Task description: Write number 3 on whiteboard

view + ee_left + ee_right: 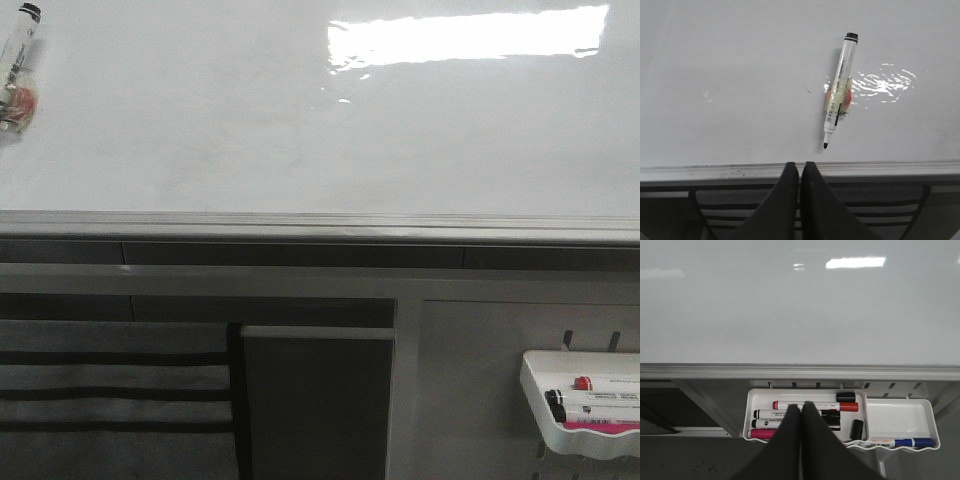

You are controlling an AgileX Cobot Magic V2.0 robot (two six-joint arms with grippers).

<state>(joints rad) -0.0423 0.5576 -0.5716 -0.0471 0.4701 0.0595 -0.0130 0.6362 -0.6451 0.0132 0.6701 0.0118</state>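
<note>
The whiteboard (pixel 250 140) is large, glossy and white with a grey edge rail and light glare; no number 3 shows on it. An uncapped black-tipped marker (pixel 838 90) lies on the board with a red-yellow sticker around it; it also shows at the front view's top left (pixel 18 60). My left gripper (pixel 799 167) is shut and empty, at the board's edge rail, short of the marker's tip. My right gripper (pixel 801 407) is shut and empty, above the marker tray (pixel 805 415). Neither gripper shows in the front view.
The white tray hangs below the board at the right and holds a red marker (pixel 815 405), black markers, a pink one and loose black caps. A second tray (pixel 900 422) holds a blue marker (pixel 900 442). A grey striped cloth (pixel 110 390) hangs lower left.
</note>
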